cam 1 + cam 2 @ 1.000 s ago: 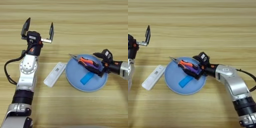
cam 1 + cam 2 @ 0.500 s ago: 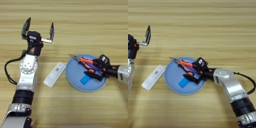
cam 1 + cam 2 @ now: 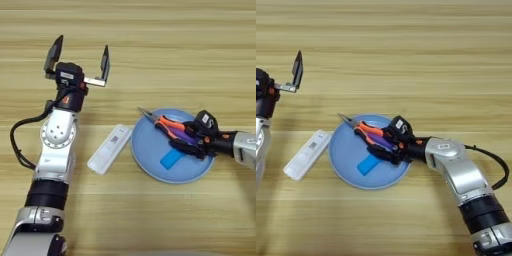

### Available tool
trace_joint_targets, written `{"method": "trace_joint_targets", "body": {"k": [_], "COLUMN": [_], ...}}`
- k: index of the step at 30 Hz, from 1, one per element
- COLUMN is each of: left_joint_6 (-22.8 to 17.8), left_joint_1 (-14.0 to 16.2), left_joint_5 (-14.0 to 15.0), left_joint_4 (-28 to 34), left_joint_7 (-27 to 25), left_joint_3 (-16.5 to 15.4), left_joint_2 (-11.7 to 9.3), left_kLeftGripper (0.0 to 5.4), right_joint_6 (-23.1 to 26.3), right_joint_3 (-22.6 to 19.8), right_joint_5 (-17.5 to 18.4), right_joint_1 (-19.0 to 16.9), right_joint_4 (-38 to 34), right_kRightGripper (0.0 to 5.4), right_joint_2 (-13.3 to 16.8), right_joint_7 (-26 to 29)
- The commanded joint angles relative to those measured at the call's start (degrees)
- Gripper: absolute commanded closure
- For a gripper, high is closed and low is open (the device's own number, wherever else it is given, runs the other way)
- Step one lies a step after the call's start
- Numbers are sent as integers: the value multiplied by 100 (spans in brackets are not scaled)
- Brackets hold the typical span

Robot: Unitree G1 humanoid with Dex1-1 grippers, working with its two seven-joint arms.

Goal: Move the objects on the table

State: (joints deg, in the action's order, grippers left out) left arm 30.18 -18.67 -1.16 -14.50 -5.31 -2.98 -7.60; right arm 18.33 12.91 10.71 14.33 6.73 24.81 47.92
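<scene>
pliers [image 3: 368,134]: tip up-left | right gripper [image 3: 387,146] jaws clamped on handles | left gripper [image 3: 77,56] jaws apart

A round, flat, light-blue plate [image 3: 150,157] with a shallow raised rim lies right of the picture's middle in the left eye view and a little left of middle in the right eye view. Its surface is smooth and matte, a paler blue than the things lying on it, and its left and near parts are bare. A thin black cable [image 3: 17,137] curves in a loop at the far left, hanging from the left arm above the table.
</scene>
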Motion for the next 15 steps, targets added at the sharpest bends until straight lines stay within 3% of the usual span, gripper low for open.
{"method": "trace_joint_targets", "body": {"k": [1,15], "left_joint_6": [45,76], "left_joint_1": [11,14], "left_joint_5": [-38,-24], "left_joint_4": [42,5], "left_joint_7": [38,12], "left_joint_3": [30,30], "left_joint_2": [21,10], "left_kLeftGripper": [0,0], "right_joint_6": [42,189], "right_joint_3": [-114,-525], "right_joint_5": [63,363], "right_joint_1": [76,305], "right_joint_4": [-81,-583], "right_kRightGripper": [196,196], "right_joint_2": [19,70], "right_joint_7": [52,55]}}
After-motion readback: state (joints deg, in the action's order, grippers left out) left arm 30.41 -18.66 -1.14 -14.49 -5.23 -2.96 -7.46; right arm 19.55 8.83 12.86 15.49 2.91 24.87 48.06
